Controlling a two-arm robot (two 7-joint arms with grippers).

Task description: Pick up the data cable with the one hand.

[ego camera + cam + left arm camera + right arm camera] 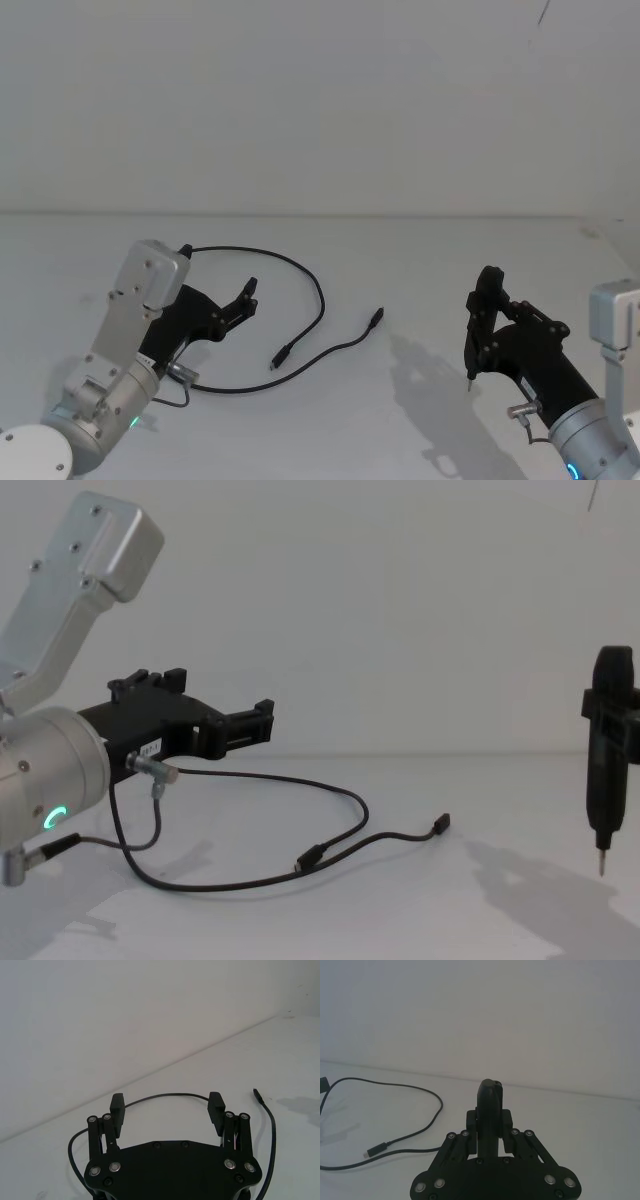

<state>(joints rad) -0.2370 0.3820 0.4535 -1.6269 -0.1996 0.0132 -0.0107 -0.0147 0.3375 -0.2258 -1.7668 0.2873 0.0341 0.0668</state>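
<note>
The data cable (321, 296) lies on the white table as a thin black loop, with one plug (280, 357) inside the curve and the other plug (377, 318) farther right. My left gripper (247, 293), the flat forked one on the silver arm with the green light, hovers open over the loop's left part with nothing between its fingers. In the left wrist view the data cable (165, 1094) curves just beyond the left gripper (166, 1104). From the chest, the left gripper (262, 720) hangs above the data cable (345, 798). My right gripper (487, 292) is shut and stays at the right, apart from the cable.
A short grey wire (152, 780) with a silver plug hangs from my left wrist. A thin metal tip (600, 864) points down below the right gripper (610, 720). The table (420, 250) meets a plain white wall at the back.
</note>
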